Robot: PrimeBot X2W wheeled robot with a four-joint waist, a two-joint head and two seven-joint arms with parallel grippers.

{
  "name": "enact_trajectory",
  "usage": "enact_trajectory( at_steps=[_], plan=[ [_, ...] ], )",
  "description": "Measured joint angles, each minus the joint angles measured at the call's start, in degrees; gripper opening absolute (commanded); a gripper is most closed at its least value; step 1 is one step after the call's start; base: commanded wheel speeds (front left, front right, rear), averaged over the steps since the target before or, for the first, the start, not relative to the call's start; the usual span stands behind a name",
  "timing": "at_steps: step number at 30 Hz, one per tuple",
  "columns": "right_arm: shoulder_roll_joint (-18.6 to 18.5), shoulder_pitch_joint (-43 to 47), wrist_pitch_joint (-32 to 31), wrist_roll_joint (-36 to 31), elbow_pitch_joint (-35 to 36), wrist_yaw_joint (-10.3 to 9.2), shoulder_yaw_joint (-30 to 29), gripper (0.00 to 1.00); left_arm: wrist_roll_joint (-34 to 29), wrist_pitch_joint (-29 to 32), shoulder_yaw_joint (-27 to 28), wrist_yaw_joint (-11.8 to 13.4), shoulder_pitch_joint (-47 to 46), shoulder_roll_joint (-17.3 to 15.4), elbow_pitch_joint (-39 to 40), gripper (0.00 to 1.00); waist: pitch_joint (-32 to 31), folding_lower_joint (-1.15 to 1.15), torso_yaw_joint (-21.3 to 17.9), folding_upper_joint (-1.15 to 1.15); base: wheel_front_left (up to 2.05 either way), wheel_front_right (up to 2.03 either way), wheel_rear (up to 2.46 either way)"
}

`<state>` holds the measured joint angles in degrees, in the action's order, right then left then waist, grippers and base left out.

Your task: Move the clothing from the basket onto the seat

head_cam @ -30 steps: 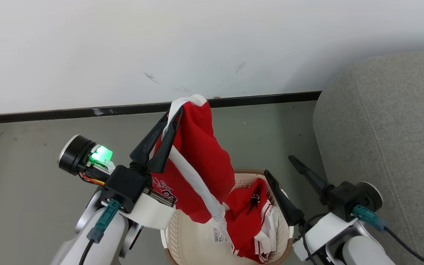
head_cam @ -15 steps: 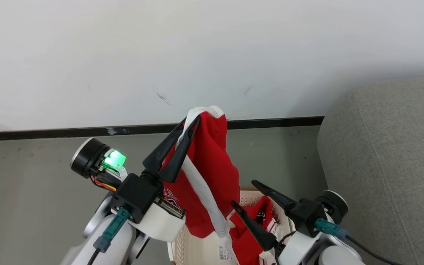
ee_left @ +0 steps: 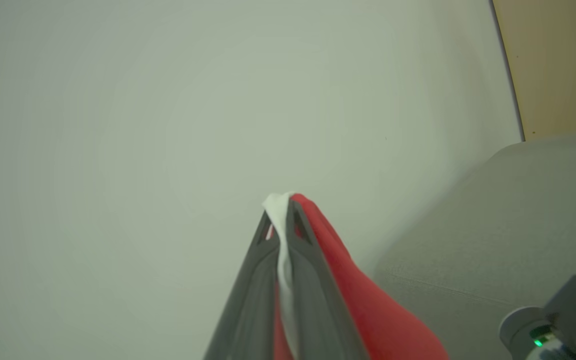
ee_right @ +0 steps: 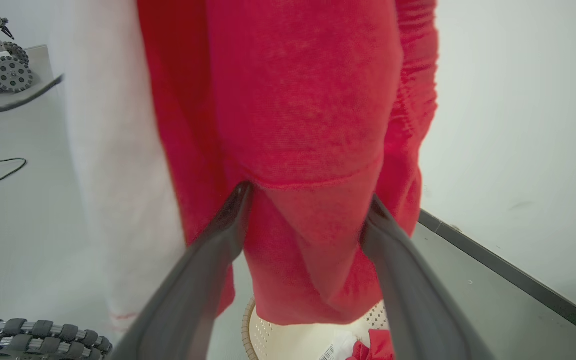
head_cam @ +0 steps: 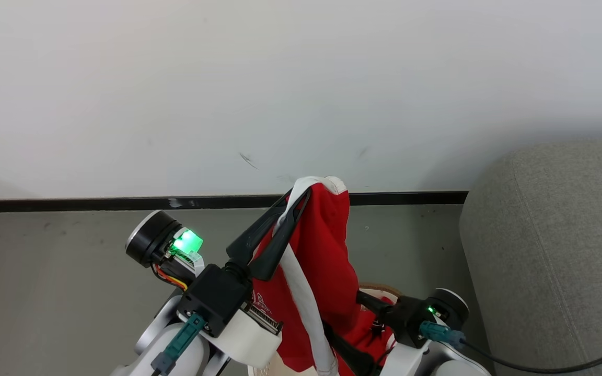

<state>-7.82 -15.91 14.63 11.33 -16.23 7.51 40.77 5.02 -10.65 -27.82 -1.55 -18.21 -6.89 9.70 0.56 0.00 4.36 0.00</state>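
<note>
Mostly hidden, basket (ee_right: 278, 337) behind hanging clothing (head_cam: 327, 245); left jaws tight on its top edge, right jaws wide.

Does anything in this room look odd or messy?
Only small things: dark scuff marks on the wall above the black skirting, and a red garment dangling bunched from the shut fingers of the left gripper.

My head camera tips up: the black skirting line (head_cam: 97, 202) drops toward mid-frame, and the basket (head_cam: 379, 288) slides down to a sliver of rim at the bottom edge. My right gripper (ee_right: 309, 192) swings in from the lower right toward bottom centre. Its spread fingers now flank the hanging clothing (head_cam: 327, 245) instead of standing clear of it.
</note>
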Motion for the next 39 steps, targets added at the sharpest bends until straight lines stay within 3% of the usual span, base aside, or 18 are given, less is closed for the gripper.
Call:
enact_trajectory(
  at_steps=[1,2,4,6,12,18,19,20,21,23,24,25,26,39],
  plan=[
    [0.34,-0.16,0.00,0.33,-0.44,0.00,0.48,0.94,0.00,0.01,-0.05,-0.11,0.04,0.00,0.20,0.00,-0.20,0.00,0.15,0.00,0.00,0.00,0.00],
    [0.59,-0.37,0.00,0.54,-0.88,0.00,0.82,0.64,0.00,0.02,-0.09,-0.11,0.09,0.00,0.37,0.00,-0.38,0.00,0.29,0.00,0.00,0.00,0.00],
    [0.82,-1.09,0.00,0.78,-1.04,0.00,1.07,0.38,0.03,0.33,-0.12,-0.11,0.29,0.00,0.59,0.00,-0.73,0.00,0.55,0.00,0.00,0.00,0.00],
    [0.82,-1.75,0.00,1.04,-1.33,0.00,1.59,0.00,0.53,0.58,-0.12,-0.11,1.01,0.04,0.85,0.00,-1.04,0.00,0.78,0.00,0.00,0.00,0.00],
    [0.98,-2.26,0.00,1.66,-1.83,0.00,1.44,0.00,1.91,1.14,0.16,0.41,2.85,0.26,1.07,0.00,-1.65,0.00,1.25,0.00,0.00,0.00,0.00],
    [-0.15,-2.15,-0.01,1.71,-0.76,0.00,-3.71,0.00,3.03,1.77,2.14,1.58,5.30,0.33,0.24,0.00,-1.59,0.00,0.97,0.00,0.00,0.00,0.00],
    [-0.53,-2.07,-0.01,1.70,-0.52,0.00,-4.77,0.00,3.42,1.78,2.37,1.87,5.79,0.37,0.02,0.04,-1.57,0.00,0.87,0.00,0.00,0.00,0.00],
    [-1.00,-1.99,-0.01,1.71,-0.12,0.00,-5.97,0.00,3.65,1.78,2.50,1.92,6.23,0.35,-0.49,0.21,-1.56,0.00,0.75,0.00,0.00,0.00,0.00],
    [-1.45,-1.87,-0.01,1.70,0.47,0.00,-7.20,0.00,3.82,1.78,2.61,1.92,6.70,0.37,-0.87,0.21,-1.55,0.00,0.62,0.00,0.00,0.00,0.00],
    [-1.89,-1.60,-0.01,1.70,1.56,0.00,-10.22,0.00,4.65,1.77,2.71,1.92,7.54,0.57,-1.60,0.49,-1.51,0.00,0.33,0.00,0.00,0.00,0.00],
    [-2.03,-1.32,-0.01,1.68,2.29,0.00,-11.58,0.00,5.20,1.76,2.78,1.93,7.93,0.74,-1.79,0.77,-1.49,0.00,0.18,0.00,0.00,0.00,0.00],
    [-2.16,-0.82,0.00,1.60,3.07,0.00,-13.01,0.00,5.60,1.76,2.87,2.01,8.31,0.92,-2.04,0.93,-1.46,0.00,0.02,0.00,0.00,0.00,0.00],
    [-2.23,-0.34,-0.01,1.59,3.53,0.00,-14.41,0.00,5.83,1.76,2.86,2.11,8.49,1.01,-2.47,1.00,-1.41,0.00,-0.15,0.00,0.00,0.00,0.00],
    [-3.79,4.43,-0.01,-2.48,10.49,-0.01,-28.04,0.00,7.59,0.94,1.52,1.48,10.31,1.23,-5.13,1.00,-0.64,0.00,-3.15,0.00,0.00,0.00,0.00]
  ],
)
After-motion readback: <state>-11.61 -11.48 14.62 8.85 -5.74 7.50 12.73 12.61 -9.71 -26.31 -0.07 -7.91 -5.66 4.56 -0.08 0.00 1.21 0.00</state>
